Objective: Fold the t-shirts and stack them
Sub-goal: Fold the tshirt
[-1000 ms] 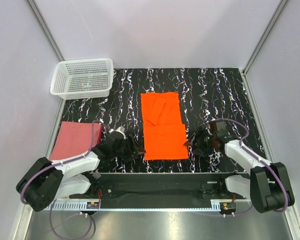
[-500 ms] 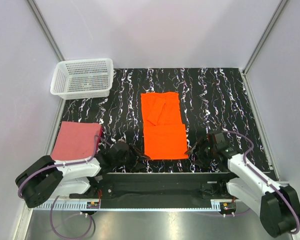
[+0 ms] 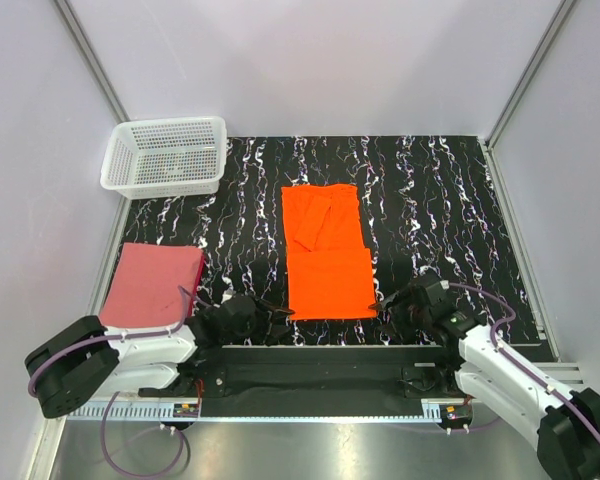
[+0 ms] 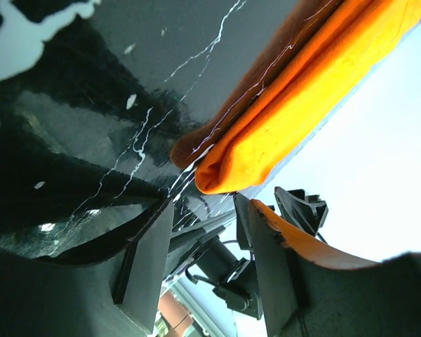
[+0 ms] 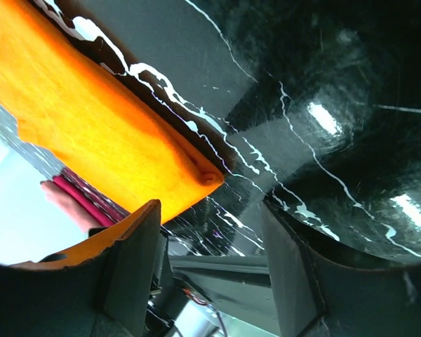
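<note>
The orange t-shirt (image 3: 325,250) lies folded into a long strip in the middle of the black marbled table. The pink-red t-shirt (image 3: 152,283) lies folded at the near left. My left gripper (image 3: 276,321) lies low at the orange shirt's near-left corner, and my right gripper (image 3: 384,306) at its near-right corner. In the left wrist view the left gripper (image 4: 200,232) is open, the orange shirt's (image 4: 281,119) corner just ahead of its jaws. In the right wrist view the right gripper (image 5: 210,239) is open, the orange shirt's (image 5: 105,133) corner just beyond it. Neither holds cloth.
A white mesh basket (image 3: 166,155) stands at the back-left corner. Pale walls close in the table on the left, right and back. The black base rail (image 3: 310,362) runs along the near edge just behind both grippers.
Both arms have dropped low and drawn toward the near edge, from beside the orange shirt to its two near corners. Both sets of jaws have narrowed a little.
</note>
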